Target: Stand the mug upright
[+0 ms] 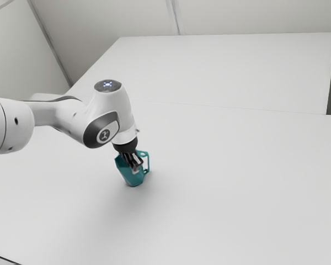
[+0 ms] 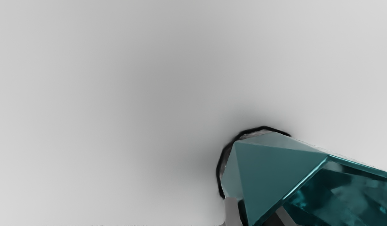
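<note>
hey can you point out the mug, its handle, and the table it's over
Mug [image 2: 271, 172]: wrist view, on the teal outer wall below the rim.
Handle [image 1: 149, 162]: exterior view, on its upright outer bar.
Table [image 1: 226, 204]: exterior view, on its bare top.

bright diffuse light, soft grey shadow [image 1: 113, 205]

The white table [image 1: 237, 210] spreads wide, a faint seam [image 1: 231, 107] crossing it toward its far part. Behind stands a pale wall [image 1: 110, 16] with an upright strip [image 1: 175, 16]. A dark line [image 1: 4, 258] slants across the exterior view's lower left corner.
</note>
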Controlling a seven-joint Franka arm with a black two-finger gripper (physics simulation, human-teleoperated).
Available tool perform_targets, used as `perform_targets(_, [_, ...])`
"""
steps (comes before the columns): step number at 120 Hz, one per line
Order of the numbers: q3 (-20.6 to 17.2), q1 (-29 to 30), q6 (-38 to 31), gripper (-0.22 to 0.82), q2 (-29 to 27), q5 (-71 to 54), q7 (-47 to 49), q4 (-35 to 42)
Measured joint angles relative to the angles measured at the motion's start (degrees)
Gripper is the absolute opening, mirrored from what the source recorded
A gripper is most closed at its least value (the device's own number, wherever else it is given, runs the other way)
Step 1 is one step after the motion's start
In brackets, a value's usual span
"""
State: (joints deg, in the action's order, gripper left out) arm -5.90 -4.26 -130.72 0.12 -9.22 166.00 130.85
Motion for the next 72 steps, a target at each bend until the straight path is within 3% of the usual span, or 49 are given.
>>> perform_targets(14, [0.01, -0.21, -0.1, 0.27, -0.43, -0.16, 0.0, 0.04])
perform_targets(29, [0.01, -0.09, 0.76, 0.42, -2.38, -0.23, 0.0, 0.04])
perform_targets(54, [-0.07, 3.1, 4.83, 0.53, -8.0, 0.0, 0.0, -0.69])
perform_targets(72, [-0.08, 2.78, 7.88, 0.57, -8.77, 0.53, 0.0, -5.36])
